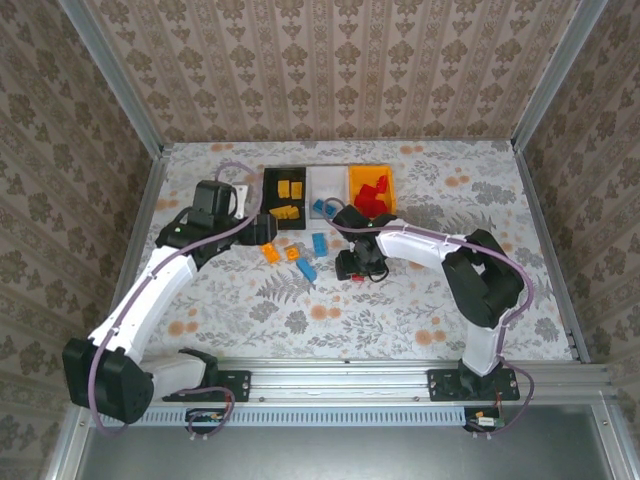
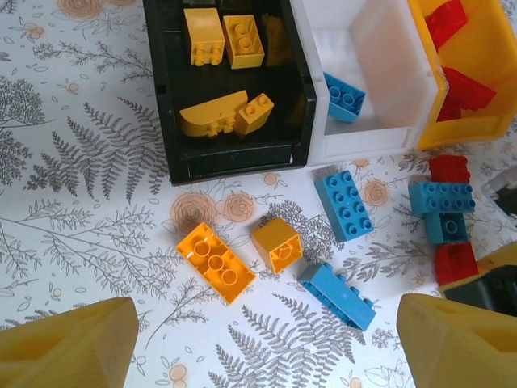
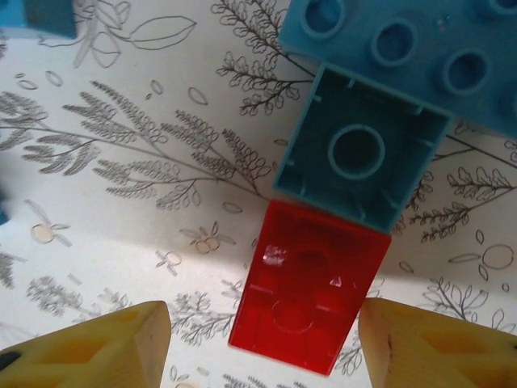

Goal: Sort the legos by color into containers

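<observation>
Overhead, the right end effector [image 1: 358,268] is only a dark shape low over the floral-patterned worktop [image 1: 450,190]. Its wrist view shows its yellow fingers [image 3: 89,347] parted either side of a glossy red brick [image 3: 311,291]. There is a clear gap at the left finger, but I cannot tell whether the right finger touches. A turquoise brick [image 3: 363,153], hollow side up, touches that red one, and a blue studded brick [image 3: 420,48] beyond it is cut off by the frame edge.

The left end effector [image 2: 266,323] stands wide apart and empty above loose legos [image 2: 216,263] in orange-yellow and blue. More red and blue pieces to the right are partly hidden.

The three joined plastic containers [image 1: 328,185] sit at the worktop's far side. The black bin [image 2: 161,97] holds yellow bricks, the white bin [image 2: 380,65] holds one blue, and the orange bin [image 2: 485,73], cut off, holds red.
</observation>
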`<act>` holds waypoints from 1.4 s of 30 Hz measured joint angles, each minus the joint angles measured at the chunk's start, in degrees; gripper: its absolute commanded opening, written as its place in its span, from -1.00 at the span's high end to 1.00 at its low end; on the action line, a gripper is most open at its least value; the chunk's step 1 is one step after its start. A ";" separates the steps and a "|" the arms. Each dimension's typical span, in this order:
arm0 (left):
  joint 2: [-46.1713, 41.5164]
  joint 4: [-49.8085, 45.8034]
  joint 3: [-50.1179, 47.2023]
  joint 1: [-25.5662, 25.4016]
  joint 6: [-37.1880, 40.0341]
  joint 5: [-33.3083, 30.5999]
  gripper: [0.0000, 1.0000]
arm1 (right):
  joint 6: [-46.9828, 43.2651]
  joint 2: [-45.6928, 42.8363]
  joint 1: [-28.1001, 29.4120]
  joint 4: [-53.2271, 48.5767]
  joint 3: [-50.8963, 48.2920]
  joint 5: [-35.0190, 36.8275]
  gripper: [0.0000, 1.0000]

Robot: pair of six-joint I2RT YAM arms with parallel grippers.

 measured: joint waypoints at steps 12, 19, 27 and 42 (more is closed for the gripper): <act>-4.00 -0.15 -3.82 0.00 -2.19 1.27 -0.73 | 0.04 -1.25 0.00 -1.75 -0.46 3.32 0.27; -4.68 -0.15 -4.61 0.00 -3.26 2.10 -0.76 | -0.31 -11.30 -0.59 -5.25 0.33 5.05 0.28; -6.64 0.02 -6.88 -0.02 -4.98 4.48 -0.81 | -4.90 -15.85 -7.54 -10.36 13.07 6.29 0.28; -9.86 0.44 -11.82 -0.02 -8.57 9.31 -1.00 | -11.85 4.00 -16.00 -13.14 35.43 4.59 0.29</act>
